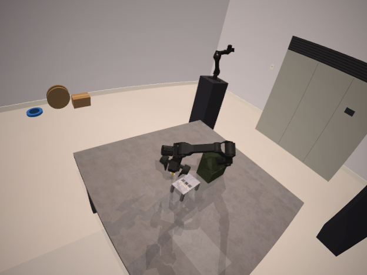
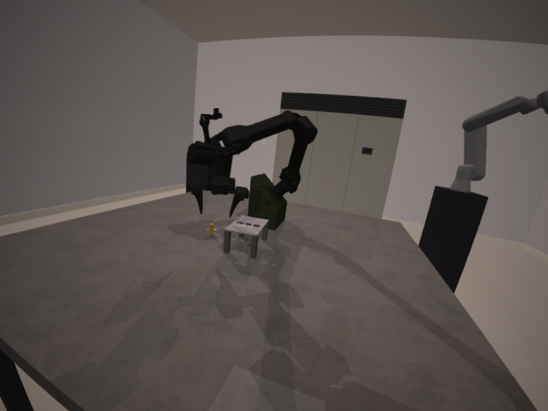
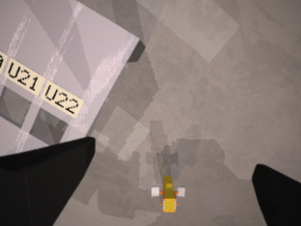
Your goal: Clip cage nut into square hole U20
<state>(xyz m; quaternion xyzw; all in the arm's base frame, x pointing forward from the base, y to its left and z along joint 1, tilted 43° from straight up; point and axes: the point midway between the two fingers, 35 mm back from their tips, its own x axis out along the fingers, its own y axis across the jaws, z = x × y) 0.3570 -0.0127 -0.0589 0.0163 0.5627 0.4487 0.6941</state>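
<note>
the landmark was the rail plate (image 1: 192,180) (image 2: 249,219) (image 3: 103,45), a pale panel raised on legs above the table (image 1: 118,165) (image 2: 133,309) (image 3: 256,97). the gripper (image 1: 174,171) (image 2: 215,215) (image 3: 174,158), fingers spread wide and pointing down, stood open with nothing between them, above and beside the plate. the nut (image 1: 172,174) (image 2: 211,228) (image 3: 169,195), yellow with a pale wing on each of two sides, was beside the plate, outside its holes. relative to the gripper, it lay below the fingertips; in the wrist view it appeared between the two fingers, apart from both.

counted: one gripper with two fingers; one nut with two wings; one plate with three dark square holes in a row. two labels, u21 and u22, were legible in the wrist view; a third was cut off by its edge. one green block (image 1: 210,168) (image 2: 265,203) stood near the plate, at the foot of the larger of two black arms (image 1: 204,147) (image 2: 261,128).
</note>
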